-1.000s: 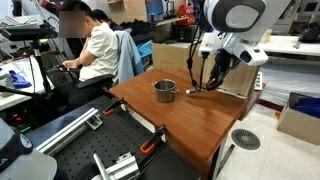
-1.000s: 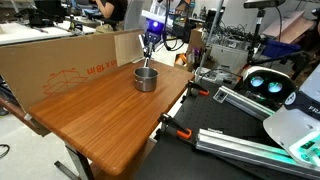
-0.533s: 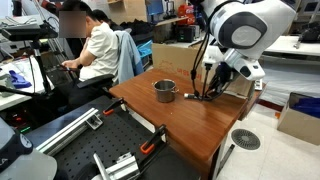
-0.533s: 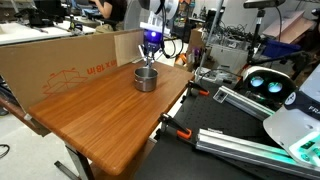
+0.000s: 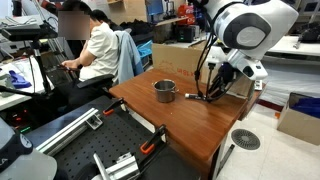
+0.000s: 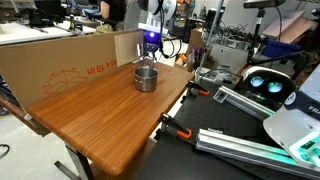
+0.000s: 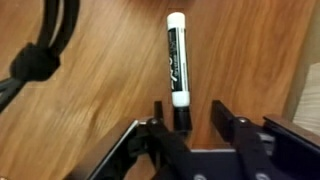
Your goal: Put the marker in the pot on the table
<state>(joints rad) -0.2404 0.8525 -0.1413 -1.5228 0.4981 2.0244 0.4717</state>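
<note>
Starting far left in an exterior view with a seated person (image 5: 92, 45) in a pale shirt, well off the bench (image 5: 190, 128). Moving right onto the reddish-brown top: the pot (image 5: 164, 91), upright, silver-grey, short side handles, dark inside. Just right of that, the pincer (image 5: 205, 94), low over the wood under the big white arm (image 5: 245, 25), near the pot but apart from it. Further right, down on the floor, a round grey fan disc (image 5: 245, 139), then a cardboard box (image 5: 300, 115).

Over to the wrist view, left to right again. First a black cable (image 7: 38, 62), looping across the wood. Then the marker (image 7: 177, 60), flat on the bench and pointing straight away from the camera: white cap at the far end, dark barrel with lettering, white collar, dark near tip. Sits with that near tip right in the gap of the pincer (image 7: 190, 112), closer to the finger (image 7: 160, 128) on the picture's left than to its partner. Standing open, spread wider than the marker, not clamped on it. Cannot tell whether touching that nearer finger. Most of the barrel out ahead of the fingertips.

Now the opposite angle, in an exterior view: a cardboard wall (image 6: 70, 65) along the bench edge, the pot (image 6: 146, 78) in front of it, the pincer (image 6: 149, 58) down just beyond the pot, with a blue glow above the fingers. Marker too small to make out here. Not in the pot: on the wood beside it.
</note>
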